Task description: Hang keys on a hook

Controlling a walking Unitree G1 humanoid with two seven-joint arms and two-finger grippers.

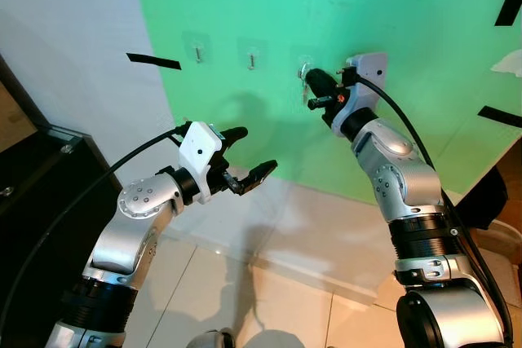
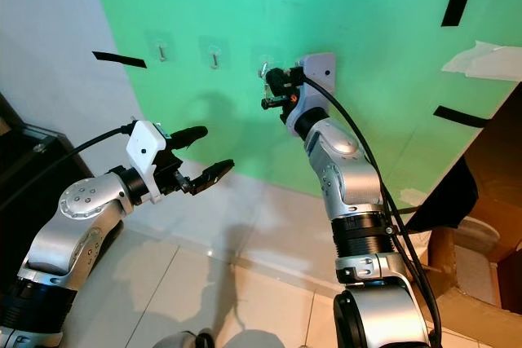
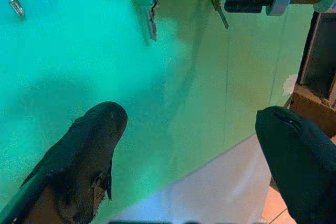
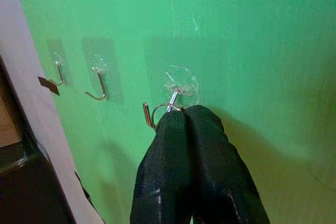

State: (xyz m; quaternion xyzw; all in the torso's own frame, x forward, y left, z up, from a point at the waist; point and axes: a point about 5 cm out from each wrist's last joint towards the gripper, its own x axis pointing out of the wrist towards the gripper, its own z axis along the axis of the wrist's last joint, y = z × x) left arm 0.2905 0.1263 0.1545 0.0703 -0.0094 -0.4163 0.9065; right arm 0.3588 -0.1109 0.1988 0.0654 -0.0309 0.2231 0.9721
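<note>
Green wall panel (image 1: pixel 408 79) carries three hooks. Right gripper (image 4: pixel 181 113) pressed together, pinching the keys (image 3: pixel 151 11) by their ring at the hook (image 4: pixel 176 95) just ahead of its tips. Left gripper (image 1: pixel 253 156) spread, below and apart.

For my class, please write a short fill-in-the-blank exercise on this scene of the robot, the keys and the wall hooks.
1. The wall behind the hooks is coloured ____.
2. The right claw is shut on the key ____ at a hook.
3. The left claw hangs with its fingers ____.
4. The number of hooks on the wall is ____.

Missing words: green; ring; open; three
</note>
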